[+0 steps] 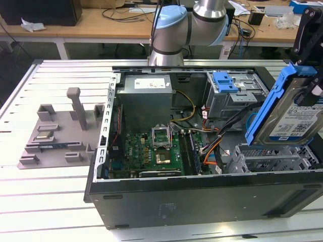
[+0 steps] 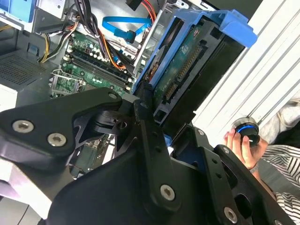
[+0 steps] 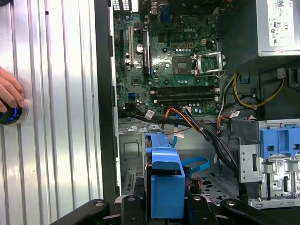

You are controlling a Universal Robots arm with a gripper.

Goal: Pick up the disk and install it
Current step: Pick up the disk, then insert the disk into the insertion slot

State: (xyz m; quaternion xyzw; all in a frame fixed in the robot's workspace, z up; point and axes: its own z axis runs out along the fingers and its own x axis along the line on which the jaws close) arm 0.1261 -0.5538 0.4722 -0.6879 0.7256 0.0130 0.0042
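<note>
The pincer pinches the disk, tilted over the drive cage, and I'd worry its corner catches the cage rim or nearby cables.

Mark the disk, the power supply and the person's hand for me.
disk [image 1: 298,121]: exterior view, on its label.
power supply [image 1: 146,108]: exterior view, on its grey side.
hand [image 3: 9,89]: first wrist view, on its fingers.

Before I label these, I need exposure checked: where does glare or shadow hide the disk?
Exterior view: disk evenly lit, no strong glare. Second wrist view: table beside it washes out white, the disk's side dark by contrast. First wrist view: table slats glare brightly; the disk's blue frame is clearly lit.
</note>
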